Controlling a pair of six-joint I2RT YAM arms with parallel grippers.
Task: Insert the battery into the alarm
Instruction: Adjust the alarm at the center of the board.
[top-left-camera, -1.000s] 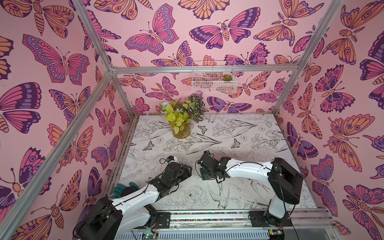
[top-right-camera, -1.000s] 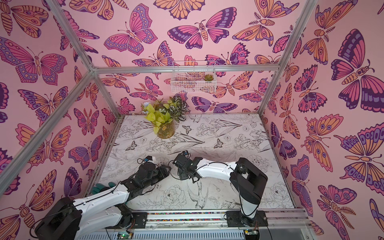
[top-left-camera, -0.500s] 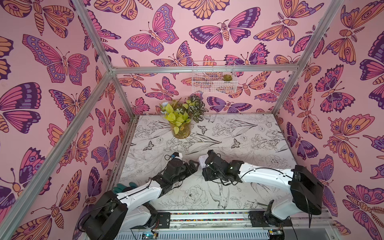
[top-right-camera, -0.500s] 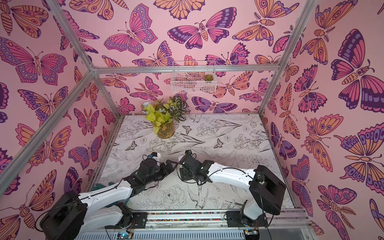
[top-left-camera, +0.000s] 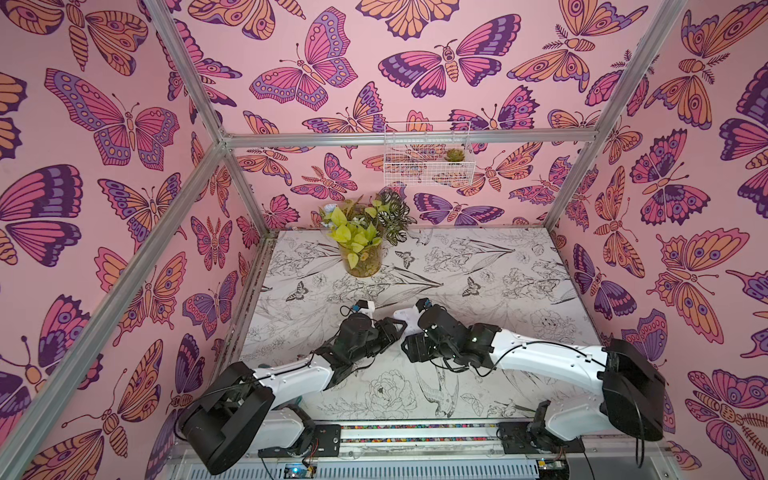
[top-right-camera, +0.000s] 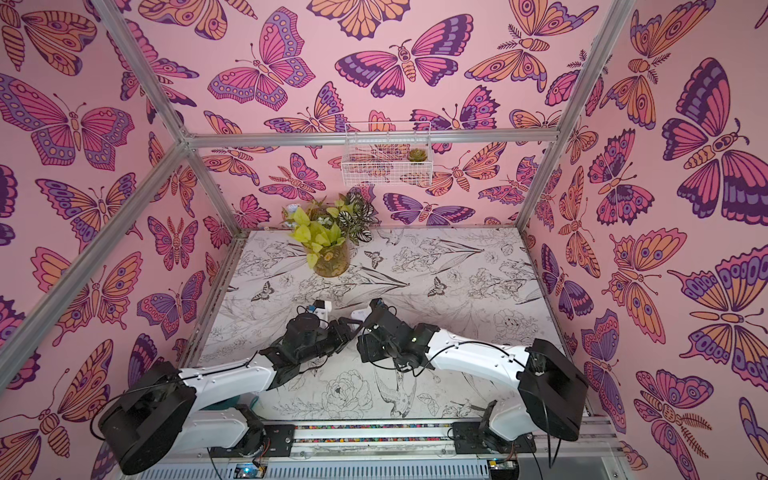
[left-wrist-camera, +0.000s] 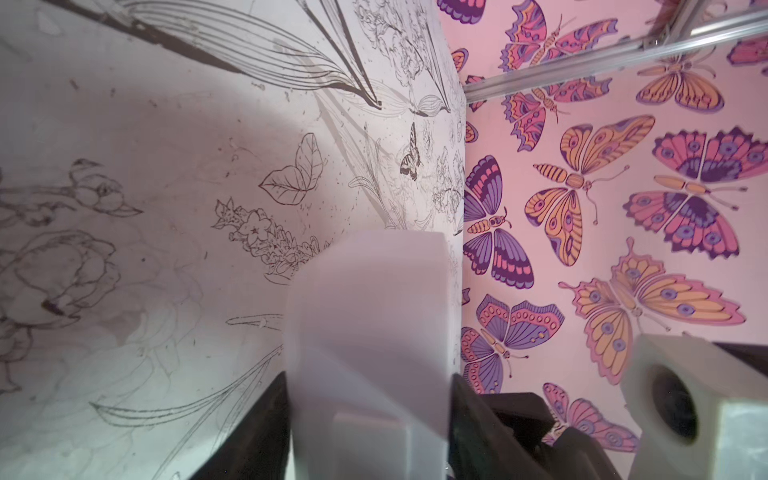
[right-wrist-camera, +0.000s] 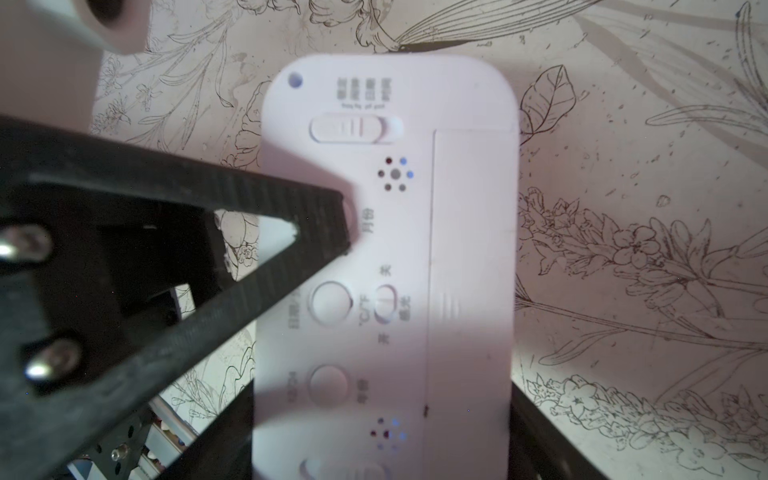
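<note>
The alarm (top-left-camera: 405, 319) sits mid-frame in both top views, over the surface (top-left-camera: 478, 266). The right pincer (right-wrist-camera: 382, 415), spread wide, clamps its sides. The left pincer (left-wrist-camera: 370, 382) straddles a blurred white edge, probably the alarm's; I cannot tell if it grips.

A vase (top-left-camera: 360, 262) of green foliage stands on the floral-print tabletop (top-left-camera: 498, 266), near its rear edge. A white wire basket (top-left-camera: 415, 178) mounted on the butterfly-patterned rear wall (top-left-camera: 291, 199) holds a small succulent (top-left-camera: 455, 155).
</note>
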